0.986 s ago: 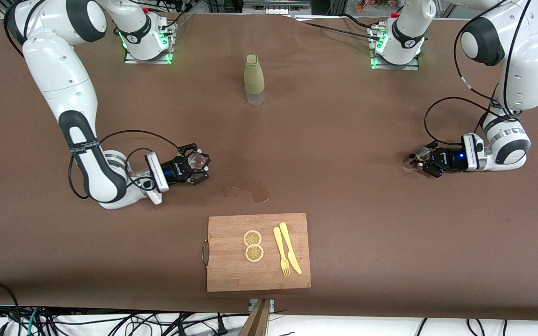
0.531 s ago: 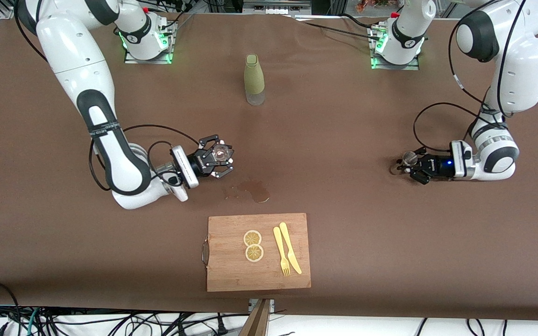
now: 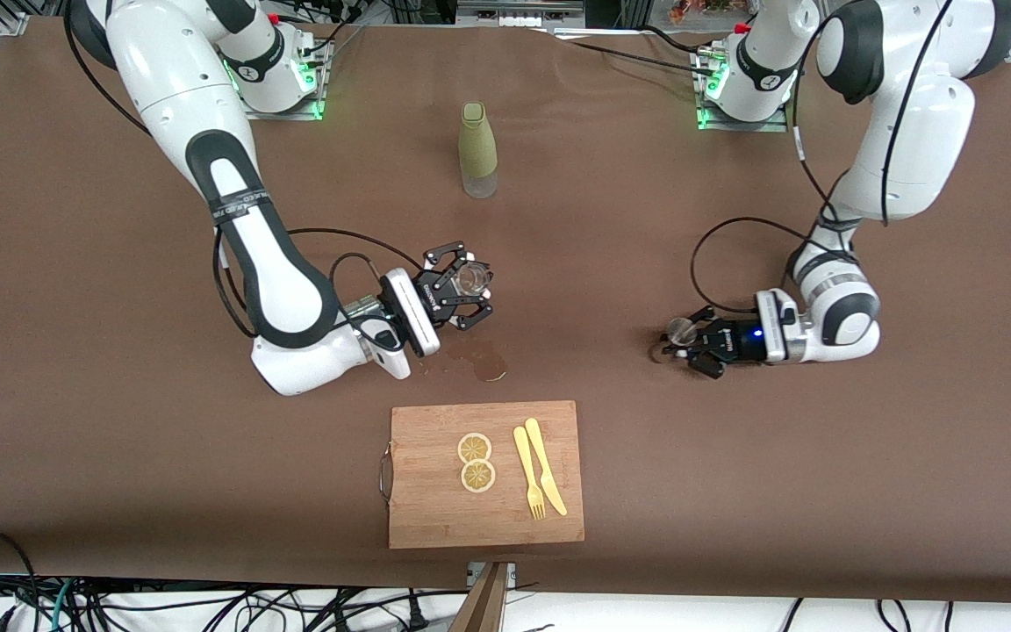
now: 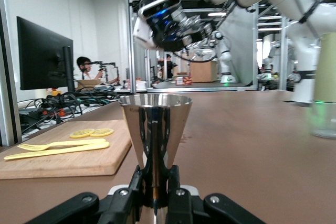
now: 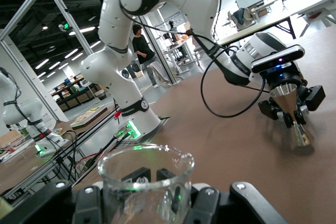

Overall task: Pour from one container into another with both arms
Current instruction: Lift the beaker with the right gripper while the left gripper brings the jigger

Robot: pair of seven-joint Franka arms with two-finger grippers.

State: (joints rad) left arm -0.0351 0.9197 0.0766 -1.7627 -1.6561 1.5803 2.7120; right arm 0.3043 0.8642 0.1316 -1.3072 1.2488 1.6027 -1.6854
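A brown cloth covers the long table [image 3: 75,421], and the light wooden cutting board [image 3: 435,509] at the edge nearest the front camera serves as the landmark. It carries two lemon slices [image 3: 476,462] and a yellow plastic fork and knife [image 3: 539,465]. A dark wet stain [image 3: 481,358] lies on the cloth just farther from the camera than the board, and a tall olive-green bottle with a clear base [image 3: 476,151] stands much farther still, between the two arm bases.

Over the last second both arms have swung inward toward the board's middle line. The right gripper [image 3: 463,294] started well out toward the right arm's end of the table and is now over the cloth beside the stain. Its fingers are clamped on a small clear glass beaker [image 3: 471,279], held slightly tilted with its mouth up; the right wrist view shows the rim and no obvious liquid inside. The left gripper [image 3: 697,349] has travelled in from the left arm's end. It is now over the cloth a little farther from the camera than the board's corner, closed on the waist of a shiny steel double-cone jigger [image 3: 672,338], upright in the left wrist view.

The two vessels remain well apart, so the approach looks underway. Only the beaker is tilted, slightly; pouring has not begun. The gap must close further, and the stain hints that spills happen here.
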